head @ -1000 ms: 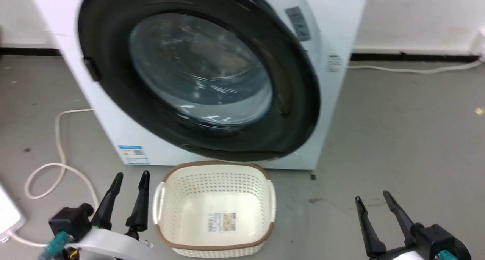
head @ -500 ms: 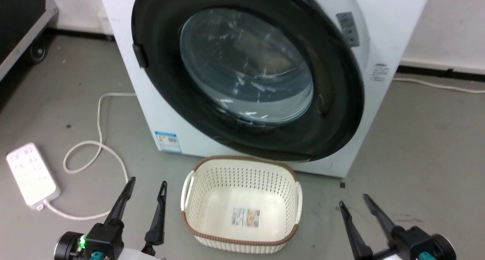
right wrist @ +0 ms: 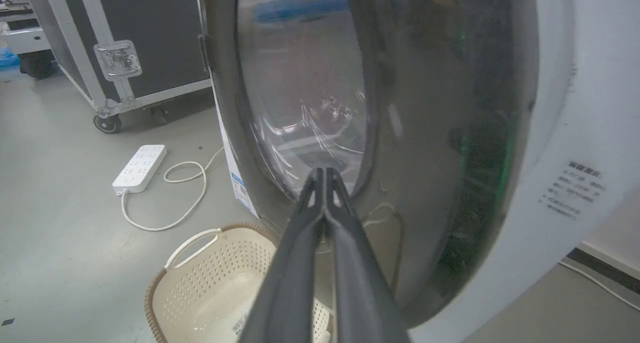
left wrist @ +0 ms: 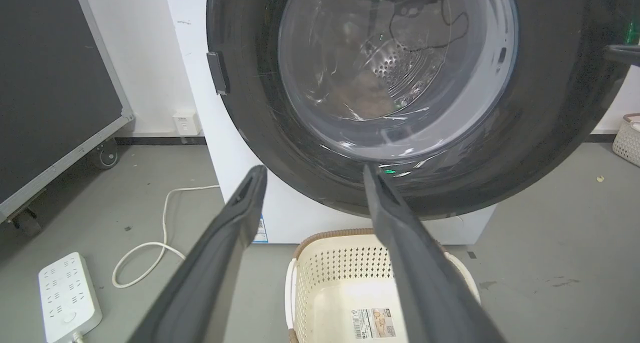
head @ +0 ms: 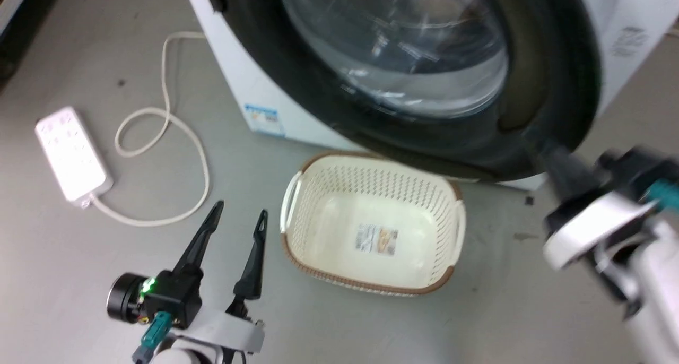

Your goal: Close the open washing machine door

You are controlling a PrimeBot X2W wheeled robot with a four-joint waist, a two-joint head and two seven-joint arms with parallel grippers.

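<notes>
Your right arm has moved level toward the door rim since a second ago. The left gripper (head: 240, 211) hangs spread beside the basket (head: 371, 158). The washing machine door (head: 403, 61) sits nearly against the washing machine (head: 254, 88). The right gripper (right wrist: 324, 175), pinched together and empty, is at its lower rim. Push that rim squarely, not the glass.
</notes>
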